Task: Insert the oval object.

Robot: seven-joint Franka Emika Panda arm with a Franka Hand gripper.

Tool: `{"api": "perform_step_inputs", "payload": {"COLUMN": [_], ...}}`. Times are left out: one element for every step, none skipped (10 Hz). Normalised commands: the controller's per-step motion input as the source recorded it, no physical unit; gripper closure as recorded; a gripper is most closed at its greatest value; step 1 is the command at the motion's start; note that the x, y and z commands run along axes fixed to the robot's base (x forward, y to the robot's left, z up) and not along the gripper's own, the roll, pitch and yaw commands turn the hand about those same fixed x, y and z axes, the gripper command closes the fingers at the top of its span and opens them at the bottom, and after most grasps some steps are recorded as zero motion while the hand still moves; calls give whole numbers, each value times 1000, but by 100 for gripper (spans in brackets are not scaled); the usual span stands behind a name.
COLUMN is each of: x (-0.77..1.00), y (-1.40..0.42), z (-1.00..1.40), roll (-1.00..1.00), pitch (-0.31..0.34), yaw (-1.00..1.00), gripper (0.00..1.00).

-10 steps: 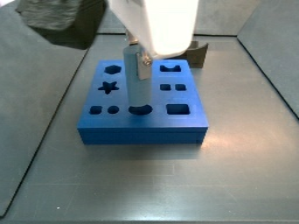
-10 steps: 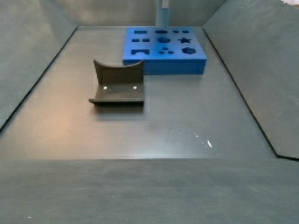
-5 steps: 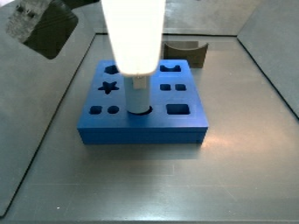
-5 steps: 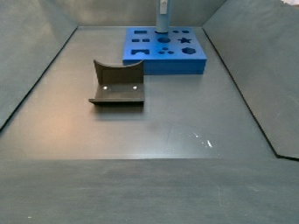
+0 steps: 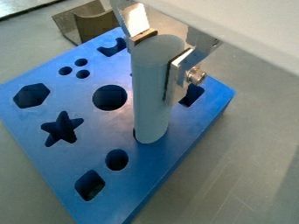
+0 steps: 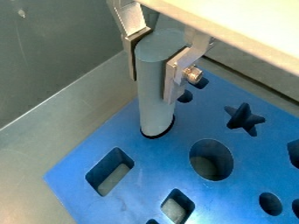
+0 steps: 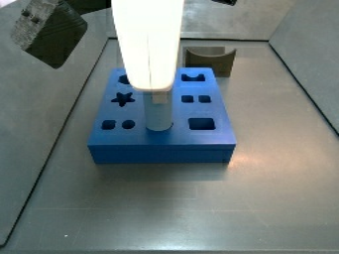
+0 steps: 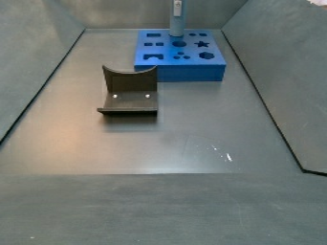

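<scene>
The oval object [image 5: 155, 92] is a tall pale grey peg. It stands upright with its lower end in a hole of the flat blue block [image 5: 70, 162], as both wrist views show [image 6: 155, 92]. My gripper [image 5: 158, 51] is shut on its upper part, a silver finger [image 6: 176, 77] pressed on each side. In a side view the peg [image 7: 158, 111] stands in a front-middle hole of the block [image 7: 166, 142] under the gripper's pale body. In a side view the block [image 8: 182, 57] lies at the far end with the peg [image 8: 177, 21] on it.
The fixture [image 8: 128, 93], a dark L-shaped bracket, stands on the grey floor apart from the block; it also shows behind the block [image 7: 212, 58]. The block has star [image 6: 243, 116], round [image 6: 211, 156], hexagon and square holes. Grey walls enclose the floor.
The peg has gone lower, its end now in the block's hole. The gripper has come down with it and still holds it.
</scene>
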Motion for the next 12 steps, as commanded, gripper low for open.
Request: {"api": "perform_step_inputs", "payload": {"x": [0,0,0,0,40,46,49,37,0,0,31,0], "y": [0,0,11,0,0,0,0,0,0,0,0,0], "z": [-434,-406,-400,-420,-574,-591,-449,-386,-414,-200,-43,0], "roll": [0,0,0,0,0,9,53,87,116,0,-20,0], "pitch": [-26,-6,-14,-37,-84,-93,-30,0,-43,-140,0,0], "yaw": [-186,-177,-86,-26,-63,-69,-63,-46,-11,0,0,0], "gripper": [100,100,100,100,100,100,100,100,100,100,100,100]}}
